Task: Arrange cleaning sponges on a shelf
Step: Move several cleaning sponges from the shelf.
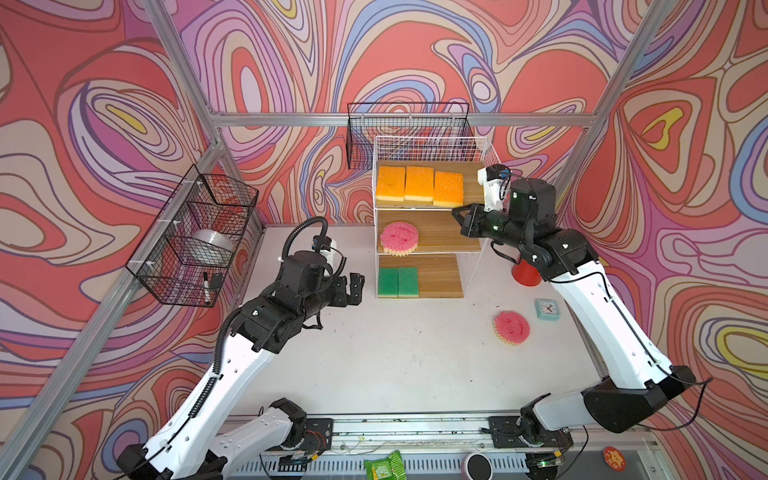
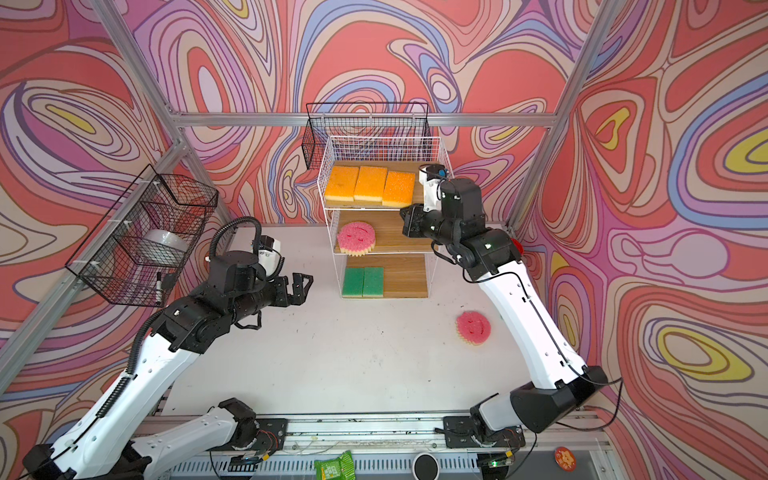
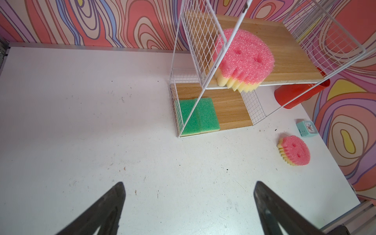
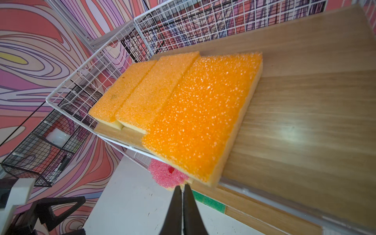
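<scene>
Six sponges sit on the shelf (image 1: 444, 237) and one lies on the table (image 1: 395, 353).

The left orange sponge (image 1: 390, 183), middle orange sponge (image 1: 419, 183) and right orange sponge (image 4: 203, 114) lie side by side on the top board, the right one jutting over the near edge. The shelved pink sponge (image 1: 399, 237) sits at the left of the middle board, and the left green sponge (image 1: 387, 282) and right green sponge (image 1: 408, 282) touch at the left of the bottom board. The loose pink sponge (image 1: 511, 327) lies near-right of the shelf, beside a mint clock (image 1: 547, 308). The right gripper (image 4: 182, 187), jaws pressed together and holding nothing, points at the right orange sponge's near corner; whether it touches is unclear. The left gripper (image 3: 189, 183) hangs spread wide and empty over the table, left of the shelf.
</scene>
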### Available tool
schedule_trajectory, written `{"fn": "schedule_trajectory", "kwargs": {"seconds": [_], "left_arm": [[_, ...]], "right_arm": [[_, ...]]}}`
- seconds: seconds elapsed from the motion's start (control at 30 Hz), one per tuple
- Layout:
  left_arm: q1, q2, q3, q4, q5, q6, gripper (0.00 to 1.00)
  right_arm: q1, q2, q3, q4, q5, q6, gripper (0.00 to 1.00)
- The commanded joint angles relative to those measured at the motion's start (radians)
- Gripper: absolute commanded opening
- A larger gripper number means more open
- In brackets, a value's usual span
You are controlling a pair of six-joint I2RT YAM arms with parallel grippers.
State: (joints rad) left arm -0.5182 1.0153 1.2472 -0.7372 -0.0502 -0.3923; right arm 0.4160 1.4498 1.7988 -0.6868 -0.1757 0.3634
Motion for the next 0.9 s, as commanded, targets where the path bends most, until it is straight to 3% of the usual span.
{"fn": "schedule_trajectory", "kwargs": {"seconds": [0.0,0.87], "left_arm": [[-0.001,-0.003,-0.015,0.004,-0.007,0.015,1.00],[-0.001,0.006,-0.014,0.008,-0.007,0.012,1.00]], "right_arm": [[0.006,0.007,0.038,0.007,0.029,-0.010,0.00],[0.006,0.059,0.091,-0.008,0.074,-0.047,0.00]]}}
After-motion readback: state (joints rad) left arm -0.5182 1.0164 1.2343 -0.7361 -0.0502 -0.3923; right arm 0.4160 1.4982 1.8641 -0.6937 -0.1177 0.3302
